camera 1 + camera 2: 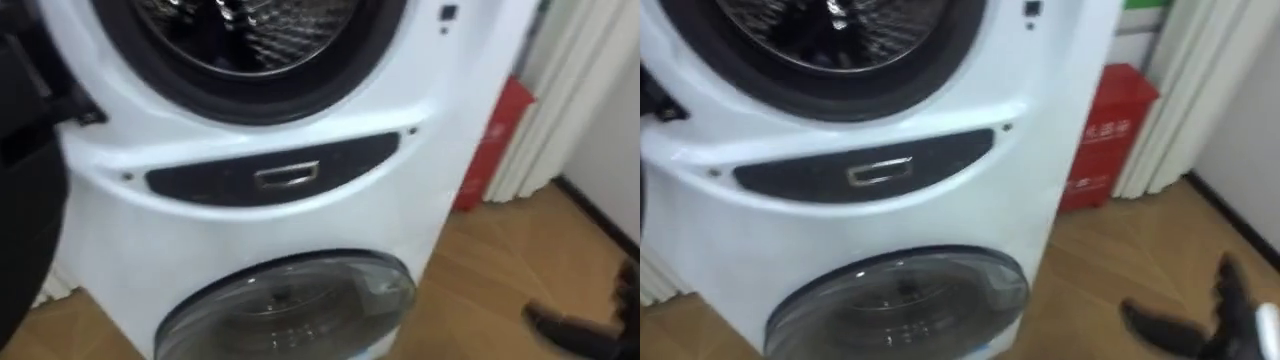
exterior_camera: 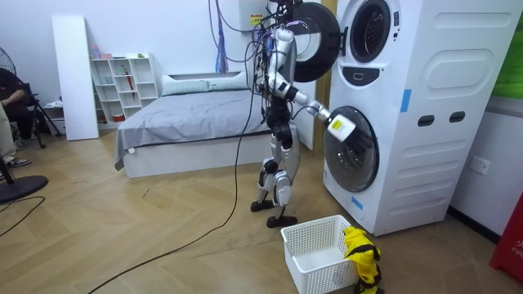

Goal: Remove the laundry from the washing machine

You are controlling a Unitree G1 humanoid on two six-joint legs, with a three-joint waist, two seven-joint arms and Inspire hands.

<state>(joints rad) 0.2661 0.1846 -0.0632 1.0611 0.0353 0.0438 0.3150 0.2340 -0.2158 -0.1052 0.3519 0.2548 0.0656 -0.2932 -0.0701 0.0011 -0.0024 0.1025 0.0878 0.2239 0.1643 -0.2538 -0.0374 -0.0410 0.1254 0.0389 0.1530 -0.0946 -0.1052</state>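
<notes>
One robot hand (image 1: 1185, 335), one washing machine (image 1: 250, 225)

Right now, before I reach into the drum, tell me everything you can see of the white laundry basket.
The white laundry basket is rectangular and open-topped, with lattice walls that look like plastic. It stands upright on the wooden floor, just in front of the closed round door of the lower machine, apart from the cabinet. A yellow garment with dark patches hangs over its rim at the room view's right and trails down outside. The rest of the inside looks empty.
</notes>
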